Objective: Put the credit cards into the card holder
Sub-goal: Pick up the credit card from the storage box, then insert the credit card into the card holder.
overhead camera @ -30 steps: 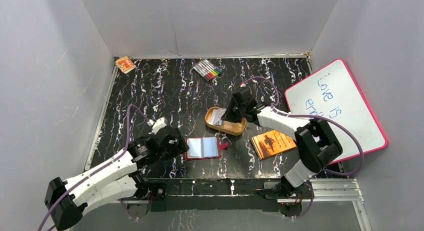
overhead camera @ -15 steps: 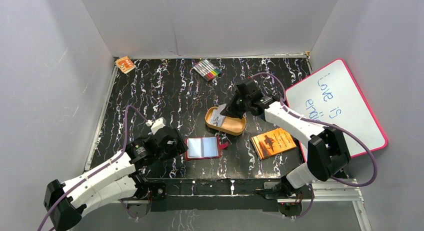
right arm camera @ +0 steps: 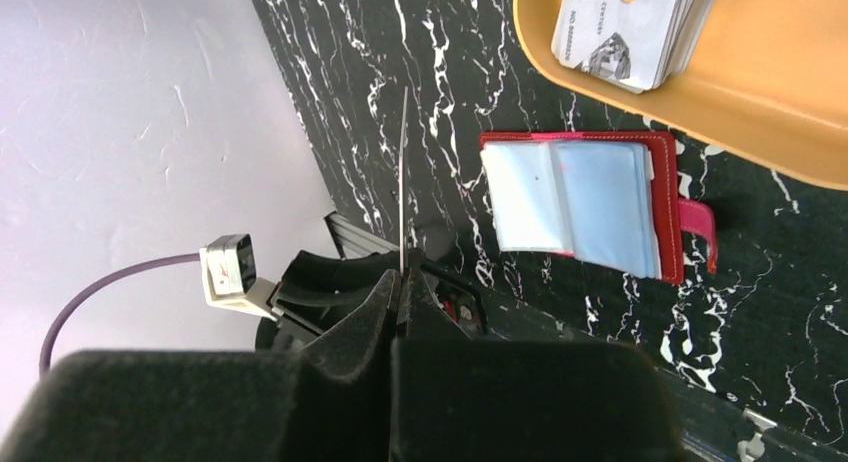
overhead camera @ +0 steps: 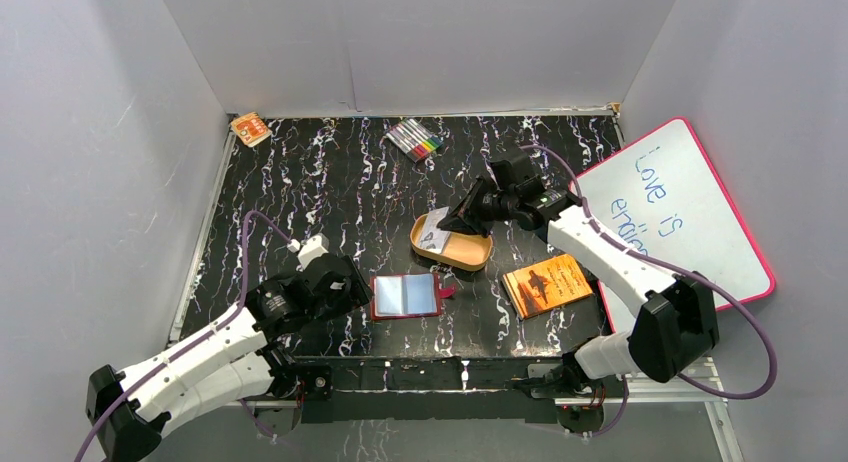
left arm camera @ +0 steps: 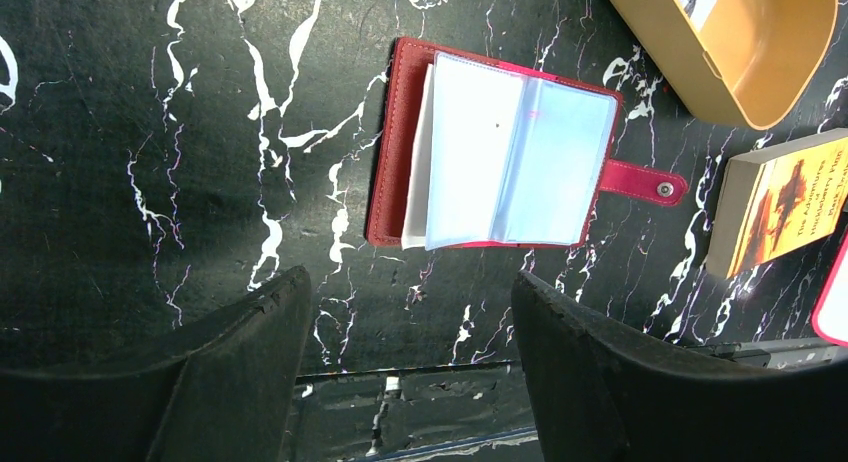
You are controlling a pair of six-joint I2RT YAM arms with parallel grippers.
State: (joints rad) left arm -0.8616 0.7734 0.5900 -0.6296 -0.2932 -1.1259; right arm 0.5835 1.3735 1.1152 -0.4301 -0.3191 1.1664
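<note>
One of the credit cards point(right arm camera: 402, 172) is pinched edge-on between the right fingers point(right arm camera: 400, 297), which are closed tight on it just above the orange tray point(right arm camera: 790, 112). The other cards lie in a stack point(right arm camera: 625, 27) at one end of that tray, and nothing else shows inside it.

The card holder point(left arm camera: 500, 162) lies open on the worktop point(left arm camera: 150, 132), near the tray on the arms' side. Its pale-blue sleeves face up and its snap tab points toward the book point(left arm camera: 780, 202). No card clearly sits in a sleeve (a white edge shows under the sleeves on the side away from the tab, but I cannot tell whether it is a card).

I judge the task barely begun: one card is lifted but not yet carried across or slid in, and the whole stack is left to follow.

The left fingers point(overhead camera: 350, 290) stand wide apart with nothing in them, hovering just beside the holder's left edge. Farther out, a whiteboard point(overhead camera: 680, 212) leans at the right and a set of markers point(overhead camera: 415, 139) lies near the far edge.
</note>
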